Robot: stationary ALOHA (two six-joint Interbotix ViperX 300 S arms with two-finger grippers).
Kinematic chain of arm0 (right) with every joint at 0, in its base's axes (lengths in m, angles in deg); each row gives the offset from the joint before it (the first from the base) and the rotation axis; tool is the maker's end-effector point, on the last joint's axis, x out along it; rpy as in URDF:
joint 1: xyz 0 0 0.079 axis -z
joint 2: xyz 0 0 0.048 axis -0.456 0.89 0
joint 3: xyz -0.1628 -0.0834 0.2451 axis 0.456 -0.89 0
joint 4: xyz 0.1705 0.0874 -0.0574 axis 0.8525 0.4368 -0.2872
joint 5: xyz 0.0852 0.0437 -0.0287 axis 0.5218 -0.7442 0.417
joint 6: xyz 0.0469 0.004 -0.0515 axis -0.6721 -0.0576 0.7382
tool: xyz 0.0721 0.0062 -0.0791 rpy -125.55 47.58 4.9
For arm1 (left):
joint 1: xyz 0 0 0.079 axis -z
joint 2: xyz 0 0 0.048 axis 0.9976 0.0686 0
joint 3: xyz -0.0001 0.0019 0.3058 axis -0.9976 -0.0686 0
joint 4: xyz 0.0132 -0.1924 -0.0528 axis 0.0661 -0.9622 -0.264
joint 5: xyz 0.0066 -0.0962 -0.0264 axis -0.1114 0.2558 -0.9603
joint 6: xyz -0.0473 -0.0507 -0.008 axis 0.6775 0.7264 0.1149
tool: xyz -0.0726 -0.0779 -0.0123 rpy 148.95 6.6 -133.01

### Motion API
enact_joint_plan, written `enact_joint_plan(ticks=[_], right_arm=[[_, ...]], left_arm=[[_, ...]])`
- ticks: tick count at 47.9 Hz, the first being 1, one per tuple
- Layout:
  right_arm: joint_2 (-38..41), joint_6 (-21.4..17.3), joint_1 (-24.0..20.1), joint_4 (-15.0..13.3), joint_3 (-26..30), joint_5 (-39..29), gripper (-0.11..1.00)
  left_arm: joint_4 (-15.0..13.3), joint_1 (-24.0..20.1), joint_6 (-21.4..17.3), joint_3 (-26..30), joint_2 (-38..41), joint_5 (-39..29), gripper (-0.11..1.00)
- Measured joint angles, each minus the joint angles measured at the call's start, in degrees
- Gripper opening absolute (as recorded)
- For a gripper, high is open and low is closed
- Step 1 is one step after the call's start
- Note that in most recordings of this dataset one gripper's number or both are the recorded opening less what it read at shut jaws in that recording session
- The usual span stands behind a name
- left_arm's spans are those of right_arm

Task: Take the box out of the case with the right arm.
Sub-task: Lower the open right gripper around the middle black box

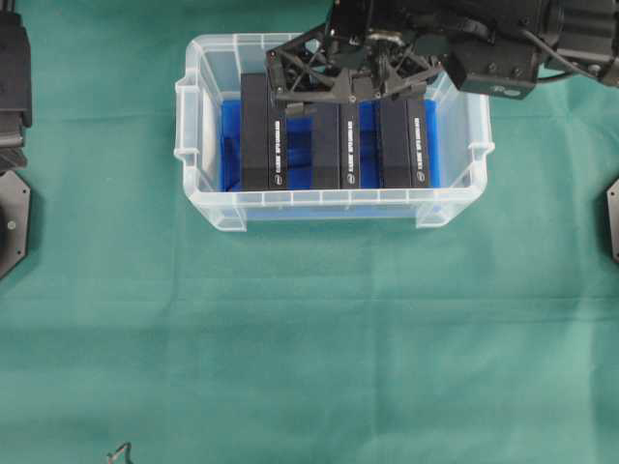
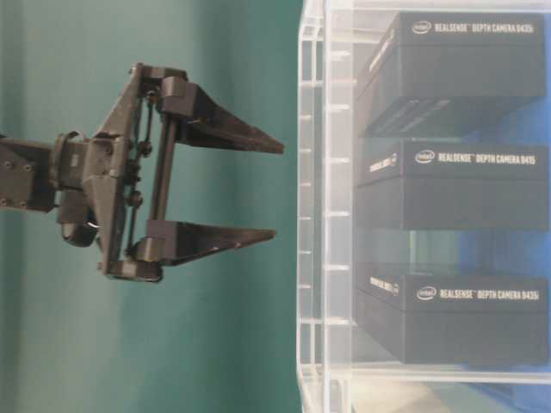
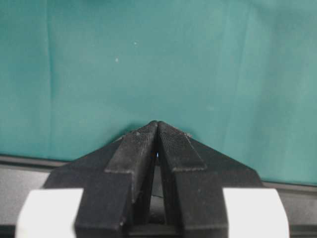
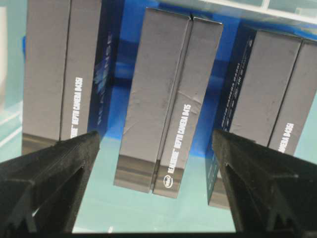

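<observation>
The case (image 1: 329,205) is a clear bin with a blue floor, standing on the green cloth at upper centre. Three black boxes stand on edge in it: left (image 1: 261,135), middle (image 1: 336,145) and right (image 1: 403,143). My right gripper (image 1: 353,92) hangs open over the case's far side. In the right wrist view the right gripper (image 4: 156,136) has its fingers either side of the middle box (image 4: 163,99), well apart from it. At table level the right gripper (image 2: 275,189) is just above the case's rim (image 2: 314,215). My left gripper (image 3: 157,123) is shut on nothing.
The left arm (image 1: 12,77) rests at the left edge of the table. Black base plates sit at the left (image 1: 12,217) and right (image 1: 612,222) edges. A small dark object (image 1: 118,452) lies at the front edge. Green cloth (image 1: 319,348) covers the table.
</observation>
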Motion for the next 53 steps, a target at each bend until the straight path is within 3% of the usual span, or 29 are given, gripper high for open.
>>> enact_joint_plan(ticks=[22, 53], right_arm=[[1.3, -1.2, 0.0, 1.1, -5.0, 6.8, 0.92], [5.4, -2.5, 0.0, 2.8, -9.0, 11.2, 0.92]], left_arm=[[0.0, 0.0, 0.0, 0.0, 0.1, 0.0, 0.00], [-0.1, 0.0, -0.1, -0.1, 0.1, 0.0, 0.00]])
